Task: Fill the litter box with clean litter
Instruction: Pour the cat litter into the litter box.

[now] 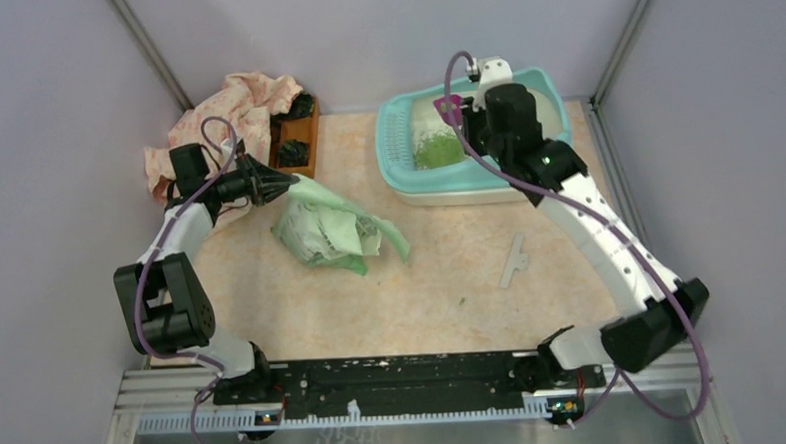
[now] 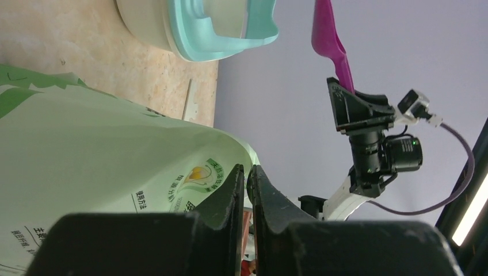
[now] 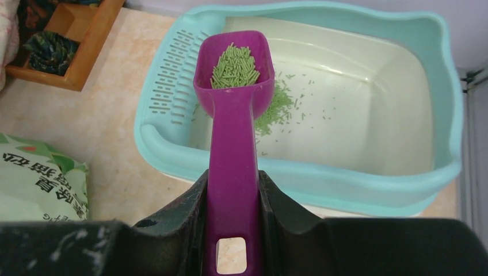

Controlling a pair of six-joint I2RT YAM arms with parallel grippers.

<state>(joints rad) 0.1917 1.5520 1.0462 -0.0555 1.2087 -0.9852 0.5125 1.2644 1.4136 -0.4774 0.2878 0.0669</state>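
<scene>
The litter box [image 1: 394, 152] stands at the back right, with a teal rim [image 3: 357, 184] and a cream basin. A small pile of green clean litter [image 1: 436, 152] lies in the basin near the perforated ledge, also seen in the right wrist view [image 3: 281, 106]. My right gripper [image 3: 233, 184] is shut on the handle of the purple scoop [image 3: 233, 144]. It holds the scoop level over the box's left end, with green granules [image 3: 235, 66] in its bowl. My left gripper [image 1: 285, 187] is shut on the top edge of the pale green bag [image 1: 324, 230], pinching it in the left wrist view [image 2: 246, 172].
A brown wooden tray [image 1: 300, 141] with dark items and a crumpled pink cloth [image 1: 234, 109] sit at the back left. A small grey strip [image 1: 515, 260] lies on the table right of centre. A stray granule [image 1: 463, 301] lies near the middle. Grey walls close in on both sides.
</scene>
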